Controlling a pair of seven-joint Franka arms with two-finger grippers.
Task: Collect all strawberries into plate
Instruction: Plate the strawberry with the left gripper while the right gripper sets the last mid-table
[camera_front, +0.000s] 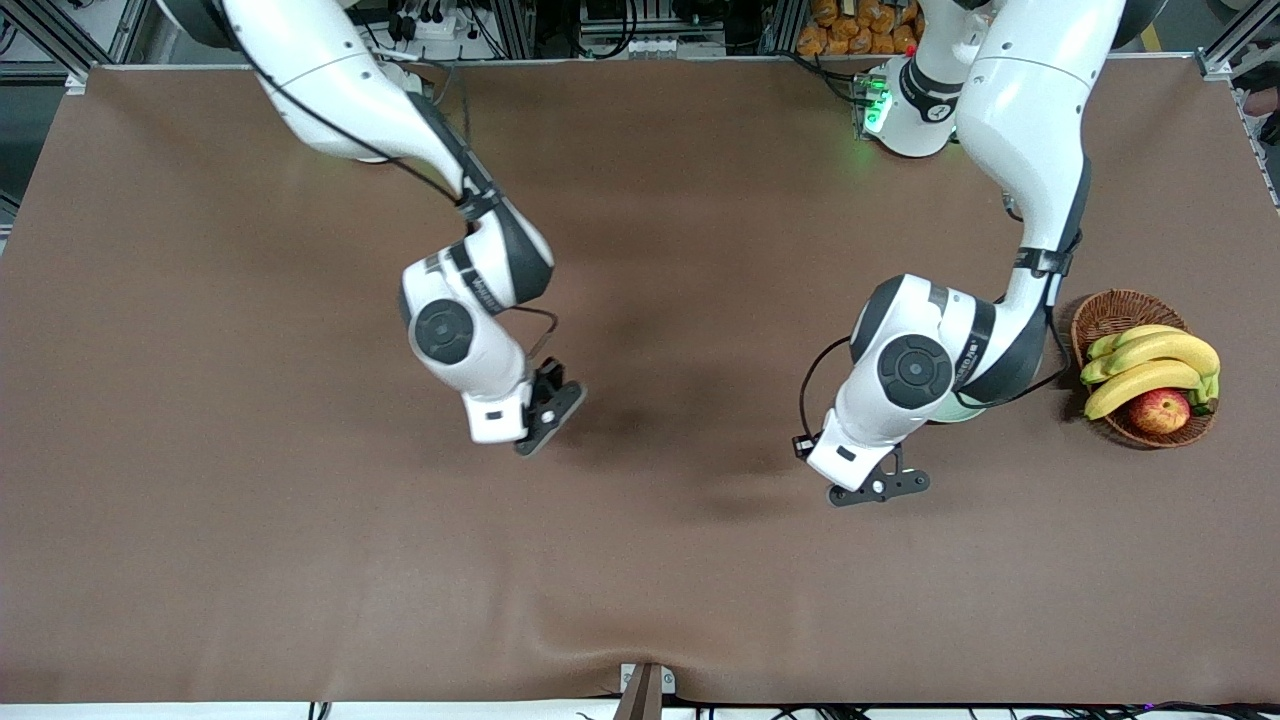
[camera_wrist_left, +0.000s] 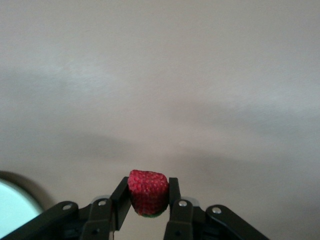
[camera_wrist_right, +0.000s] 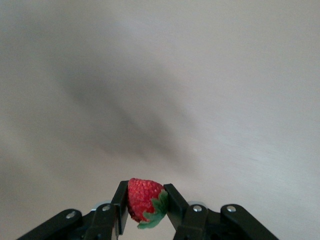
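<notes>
Brown cloth (camera_front: 300, 560) covers the whole table, with a slight wrinkle along the edge nearest the front camera. Above its bare middle the left gripper (camera_front: 880, 487) hangs in the air. In the left wrist view the left gripper (camera_wrist_left: 148, 199) has its fingers (camera_wrist_left: 173, 192) drawn in tight on a strawberry (camera_wrist_left: 148, 192), red and seeded, squeezed between the two pads with a trace of green at its underside. A pale mint-green plate (camera_wrist_left: 12, 207) shows as a curved sliver at the edge of that same view; in the front view it peeks out as a mint edge (camera_front: 957, 412) just under the left arm's elbow, the rest hidden by the arm.

Toward the right arm's end, the right gripper (camera_front: 550, 410) is also up over bare cloth, well apart from the left one. The right wrist view shows the right gripper (camera_wrist_right: 145, 202) with its fingers (camera_wrist_right: 172, 200) closed on a second strawberry (camera_wrist_right: 142, 200), whose green leaves stick out beside one pad.

At the left arm's end of the table sits a brown wicker basket (camera_front: 1100, 320) holding a bunch of bananas (camera_front: 1150, 360) and a red-yellow apple (camera_front: 1160, 410). No third strawberry is visible in any view.
</notes>
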